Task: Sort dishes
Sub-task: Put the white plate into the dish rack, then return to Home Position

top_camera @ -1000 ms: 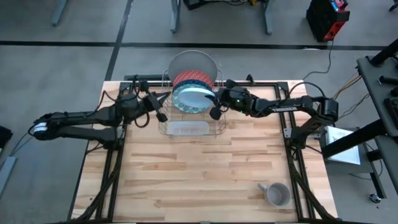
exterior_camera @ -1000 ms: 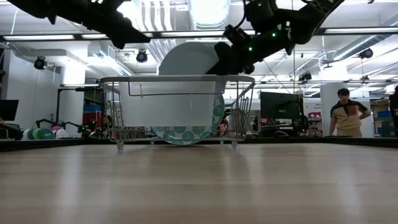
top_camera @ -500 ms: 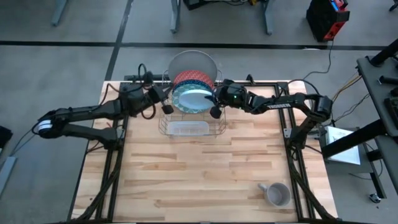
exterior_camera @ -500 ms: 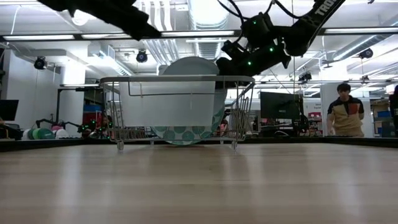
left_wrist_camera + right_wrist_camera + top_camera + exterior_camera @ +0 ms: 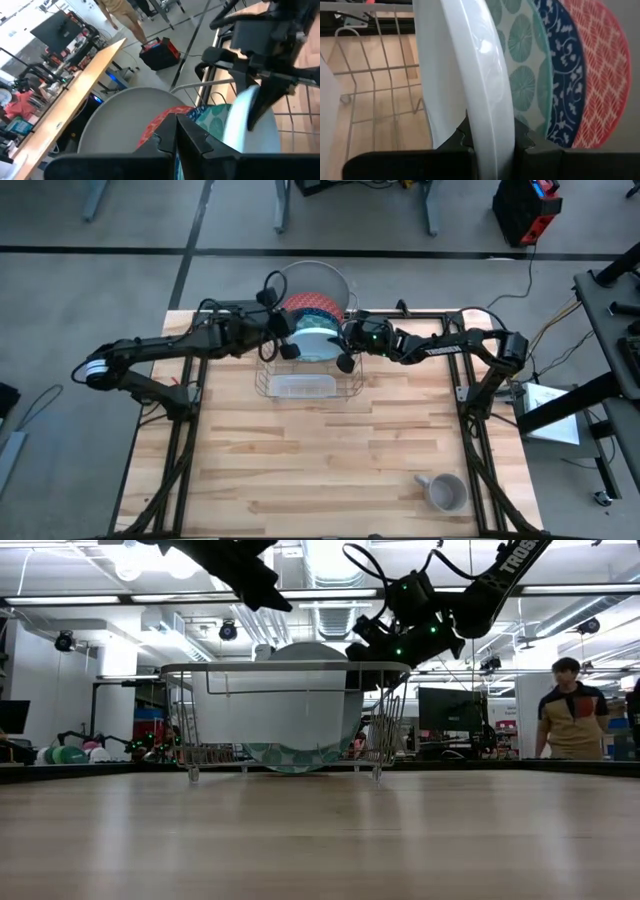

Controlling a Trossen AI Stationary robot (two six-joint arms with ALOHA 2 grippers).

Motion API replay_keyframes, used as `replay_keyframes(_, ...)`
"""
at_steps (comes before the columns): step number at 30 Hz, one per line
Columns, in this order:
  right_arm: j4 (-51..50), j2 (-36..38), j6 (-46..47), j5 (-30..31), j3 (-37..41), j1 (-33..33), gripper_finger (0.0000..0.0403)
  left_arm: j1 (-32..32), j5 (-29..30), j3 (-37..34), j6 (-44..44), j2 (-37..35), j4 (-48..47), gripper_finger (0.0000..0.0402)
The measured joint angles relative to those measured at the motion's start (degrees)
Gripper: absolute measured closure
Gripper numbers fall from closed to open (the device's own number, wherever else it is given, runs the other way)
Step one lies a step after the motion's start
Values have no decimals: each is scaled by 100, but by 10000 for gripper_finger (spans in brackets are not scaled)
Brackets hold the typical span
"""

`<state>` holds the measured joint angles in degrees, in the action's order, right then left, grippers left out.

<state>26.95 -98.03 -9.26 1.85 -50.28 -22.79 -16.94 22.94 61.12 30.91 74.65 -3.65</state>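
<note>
Now the wire rack [image 5: 296, 385] at the table's far middle holds the plates upright in a row: grey plate [image 5: 312, 280] at the back, then red plate [image 5: 310, 305], then a blue patterned one [image 5: 562, 75], a teal-leaf one [image 5: 520, 70] showing in the right wrist view, and the pale plate [image 5: 318, 343] in front. Right gripper [image 5: 347, 346] is clamped on the pale plate's rim at the rack's right side. Left gripper [image 5: 280, 335] hovers over the rack's left edge, fingers together, gripping nothing. One mug [image 5: 446, 493] lies well apart from the rack at the table's near right. One person [image 5: 566, 720] stands beyond the rack in the room.
</note>
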Motion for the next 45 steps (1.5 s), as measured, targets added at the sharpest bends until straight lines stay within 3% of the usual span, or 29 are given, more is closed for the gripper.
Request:
replay_keyframes(5,-118,-4,57,-67,0,0,365,-22,0,101,119,90,3,401)
replay_keyframes(11,-265,-2,107,-21,-52,-9,326,-23,0,74,90,-3,8,401)
replay_keyframes(26,-2770,54,349,-35,-1109,4,230,-42,1,24,6,-7,-540,401)
replay_keyframes(36,-3796,505,531,147,-1430,0,220,-28,-85,22,10,-53,-845,401)
replay_keyframes(38,-3957,685,435,175,-1426,0,222,-25,-798,20,89,-141,-839,401)
replay_keyframes(40,-3809,916,271,100,-1326,0,226,-118,-2534,-46,371,-190,-371,401)
replay_keyframes(42,-3205,1150,24,-267,-1159,1,230,-302,-4656,-163,514,-150,677,401)
replay_keyframes(43,-2724,1238,-27,-556,-1074,12,232,-356,-5299,-194,456,-87,1166,401)
replay_keyframes(44,-2280,1319,-30,-912,-998,18,235,-374,-5460,-196,363,-46,1483,401)
replay_keyframes(45,-1943,1385,-23,-1263,-953,29,239,-379,-5259,-197,318,-39,1501,401)
